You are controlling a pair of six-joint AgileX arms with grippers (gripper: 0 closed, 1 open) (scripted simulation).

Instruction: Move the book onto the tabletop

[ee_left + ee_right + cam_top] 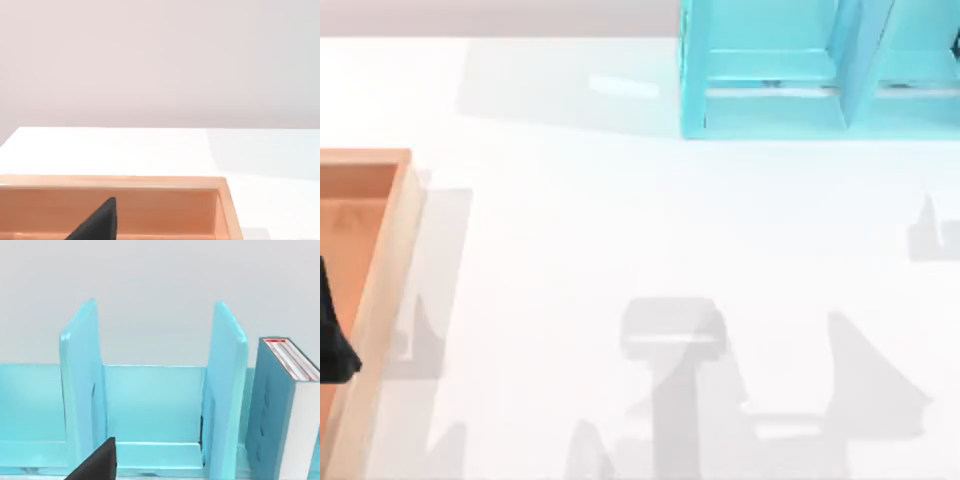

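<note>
A glossy white tabletop [620,230] carries a turquoise shelf unit [790,70] at its far edge, right of centre, and an orange-brown wooden tray [380,260] at its left edge. The book [285,410], light blue with white page edges, stands upright in the shelf unit beside a divider. The left hand [332,340] hangs over the tray; whether it is spread cannot be told. The right hand [97,462] faces the shelf unit's empty middle compartment; its grip likewise cannot be told.

Top cam looks straight down on the counter [620,230]. Left wrist cam sits low over the wooden tray [150,182]; right wrist cam faces the turquoise shelf [150,405] close up, probably level-ish. Both appear from above too.
</note>
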